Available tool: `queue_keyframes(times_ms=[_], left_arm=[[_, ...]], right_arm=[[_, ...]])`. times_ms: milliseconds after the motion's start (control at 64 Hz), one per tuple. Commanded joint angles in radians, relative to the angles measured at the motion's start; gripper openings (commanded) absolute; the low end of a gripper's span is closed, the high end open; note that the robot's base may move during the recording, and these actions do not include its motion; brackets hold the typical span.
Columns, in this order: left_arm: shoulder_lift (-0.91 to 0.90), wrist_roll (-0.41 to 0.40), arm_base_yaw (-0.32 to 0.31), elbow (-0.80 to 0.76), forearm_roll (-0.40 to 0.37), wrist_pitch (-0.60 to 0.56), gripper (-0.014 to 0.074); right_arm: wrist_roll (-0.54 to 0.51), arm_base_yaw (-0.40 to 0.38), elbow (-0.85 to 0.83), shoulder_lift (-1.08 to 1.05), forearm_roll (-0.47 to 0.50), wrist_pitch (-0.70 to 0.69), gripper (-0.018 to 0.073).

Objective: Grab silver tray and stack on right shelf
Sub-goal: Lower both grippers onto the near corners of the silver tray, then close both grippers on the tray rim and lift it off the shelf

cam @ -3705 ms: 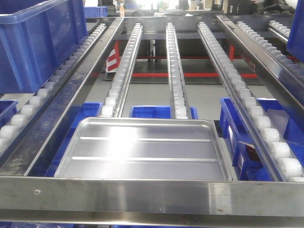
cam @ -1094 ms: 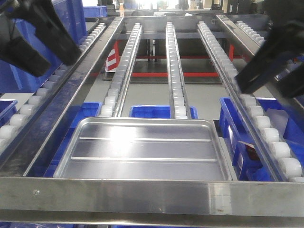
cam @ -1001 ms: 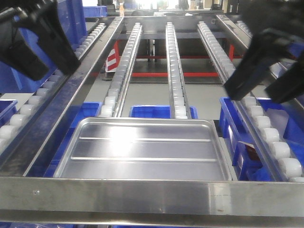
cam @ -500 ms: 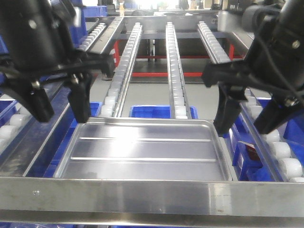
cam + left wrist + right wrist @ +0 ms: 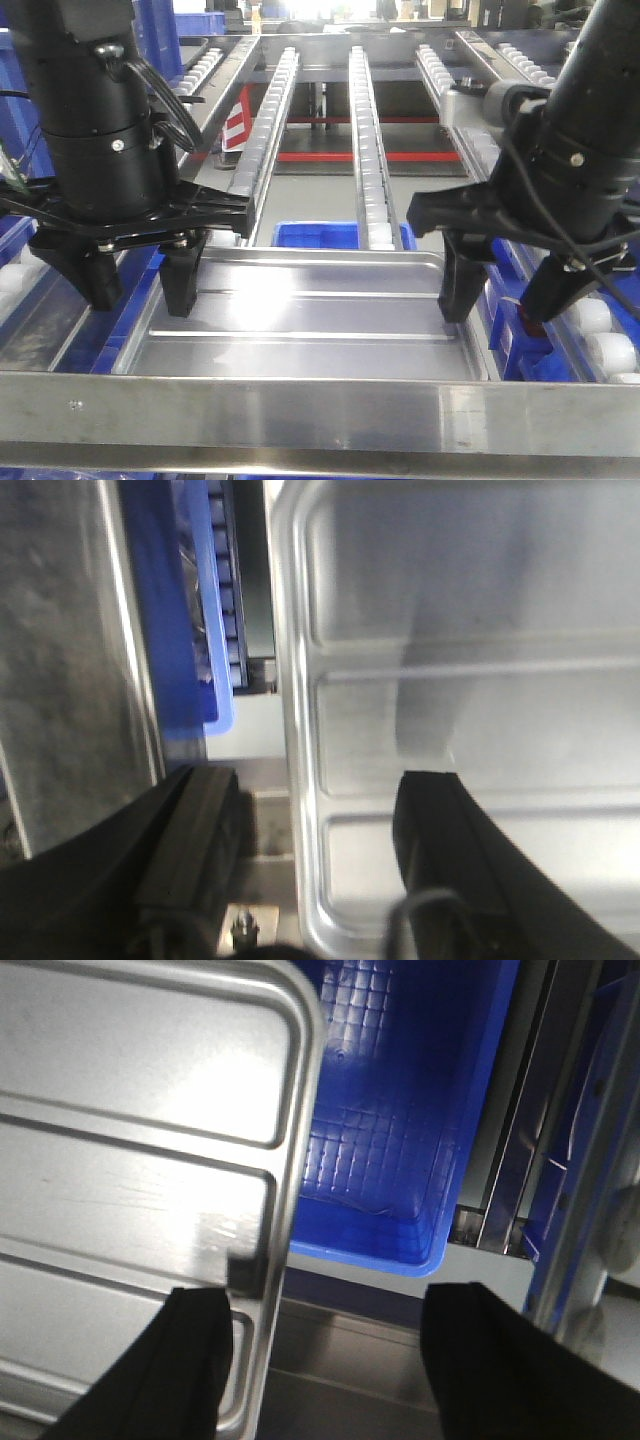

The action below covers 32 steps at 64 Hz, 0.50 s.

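**A:** Left gripper point(image 5: 140, 285), how does it stand?

**B:** Partly open, with nothing in its grasp. It straddles the left rim of the silver tray point(image 5: 310, 315). In the left wrist view one finger point(image 5: 445, 850) is over the tray's floor and the other point(image 5: 190, 850) is outside the rim.

**A:** Do the pads touch the metal?

**B:** I cannot tell; that view is blurred.

**A:** And the right gripper point(image 5: 505, 295)?

**B:** Much the same on the opposite side. It is wider apart and empty, with one finger point(image 5: 195, 1360) over the floor just inside the right rim. The other point(image 5: 480, 1360) is beyond the rim, near a blue bin point(image 5: 400, 1120).

**A:** Where is the tray itself?

**B:** It lies just behind the steel front bar point(image 5: 250, 405), which hides its near edge. Its far end reaches the near ends of two white roller rails point(image 5: 368, 150). Two long ridges cross its floor. More blue bins show past its far edge and at both sides, lower down.

**A:** Is it tilted at all?

**B:** No, it looks level. Both arms stand above it, one at each side.
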Motion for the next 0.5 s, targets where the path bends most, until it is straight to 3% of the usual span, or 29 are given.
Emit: queue_keyframes(times_ms=[0, 485], left_arm=[[-0.043, -0.029, -0.006, -0.03, 0.025, -0.043, 0.0265], [-0.003, -0.039, 0.0, -0.03, 0.019, -0.059, 0.0265]], right_arm=[[0.002, -0.002, -0.03, -0.023, -0.013, -0.042, 0.0508], [0.002, -0.002, -0.03, 0.005, -0.013, -0.052, 0.0508]])
